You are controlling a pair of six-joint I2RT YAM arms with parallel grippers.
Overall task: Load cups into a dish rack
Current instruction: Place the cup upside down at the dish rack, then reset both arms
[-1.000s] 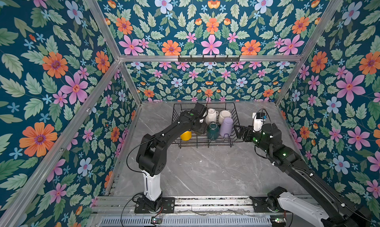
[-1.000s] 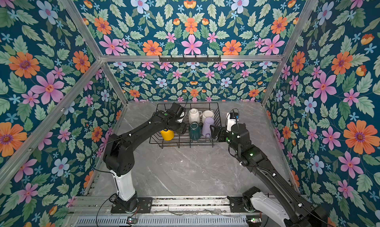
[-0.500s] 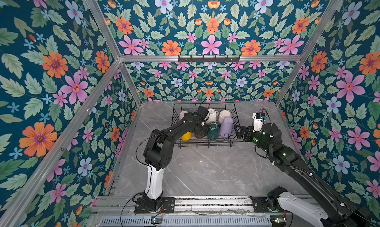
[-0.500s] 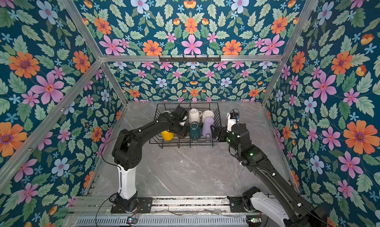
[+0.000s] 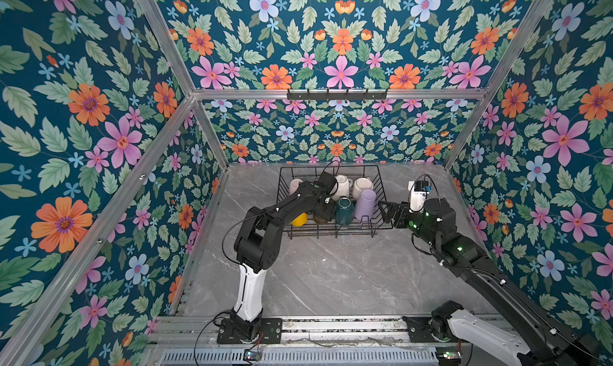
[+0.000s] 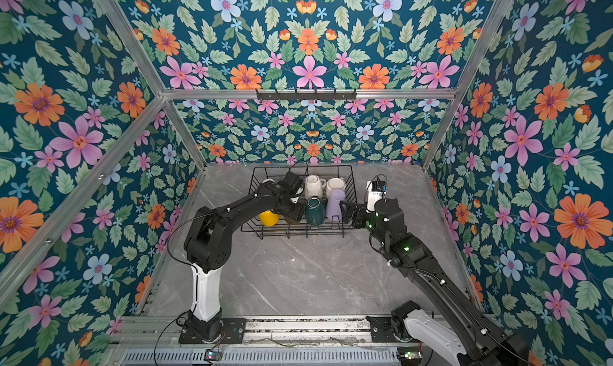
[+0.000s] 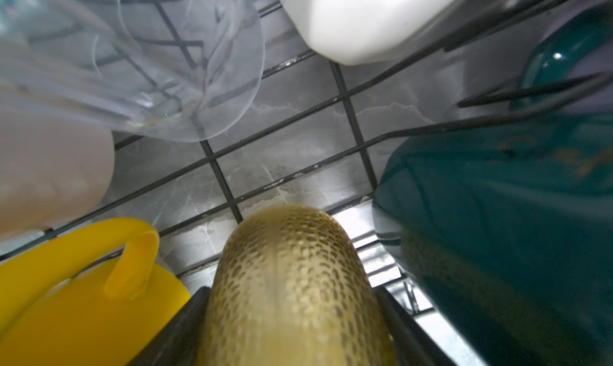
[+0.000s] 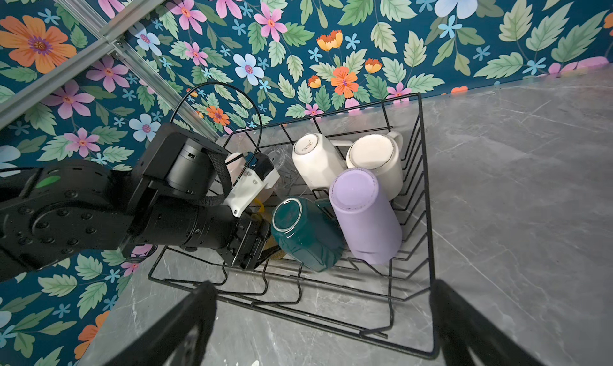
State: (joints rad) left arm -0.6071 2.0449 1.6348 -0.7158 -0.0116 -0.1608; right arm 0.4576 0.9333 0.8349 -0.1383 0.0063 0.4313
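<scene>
The black wire dish rack stands at the back of the table. My left gripper reaches into it, opening around the olive-brown tumbler, which is still between its fingers. The tumbler sits low between the yellow mug and the dark green mug. Also in the rack are a lilac tumbler, two white mugs, a pale pink mug and a clear glass. My right gripper hangs open and holds nothing, just outside the rack's front right corner.
Bare grey marble tabletop stretches from the rack toward the arm bases. Floral walls close in on three sides. A black hook rail hangs on the back wall above the rack.
My left arm has moved lower into the rack with the olive-brown tumbler, its elbow swinging in. The right arm has not moved.
</scene>
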